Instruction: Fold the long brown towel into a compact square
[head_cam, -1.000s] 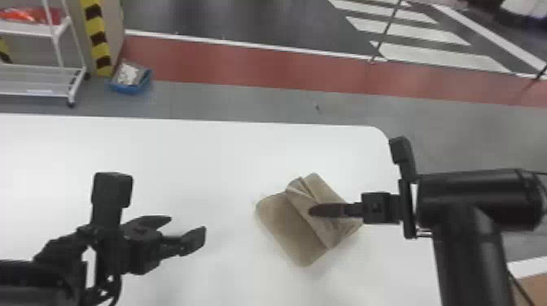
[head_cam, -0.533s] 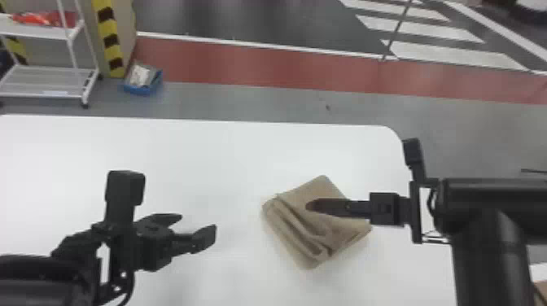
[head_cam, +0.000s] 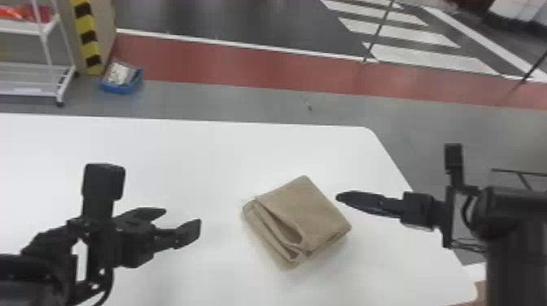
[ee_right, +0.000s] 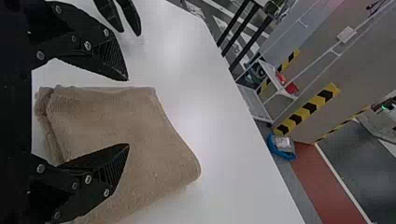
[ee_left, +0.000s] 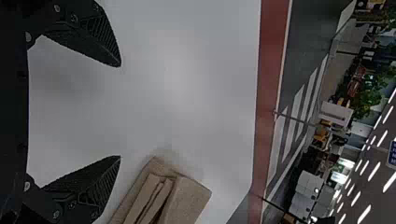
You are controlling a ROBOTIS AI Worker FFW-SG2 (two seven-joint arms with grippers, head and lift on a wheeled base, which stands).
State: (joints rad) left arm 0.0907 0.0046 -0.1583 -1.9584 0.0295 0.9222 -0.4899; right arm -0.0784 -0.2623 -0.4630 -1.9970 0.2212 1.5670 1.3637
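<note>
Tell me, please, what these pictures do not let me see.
Inside of the towel, head view: mostly under top layer.
Towel's rest, left wrist view: cut by the edge.
Towel part, right wrist view: behind the right gripper.
What fills the blue bin, head view: too small.

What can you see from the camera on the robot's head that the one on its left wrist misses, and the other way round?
Head view: a wheeled white rack, a blue bin and a yellow-and-black striped post.

Left wrist view: green plants and bright ceiling lights in the room behind.

Both: the folded brown towel on the white table, the left arm's open jaws and the red floor strip.
</note>
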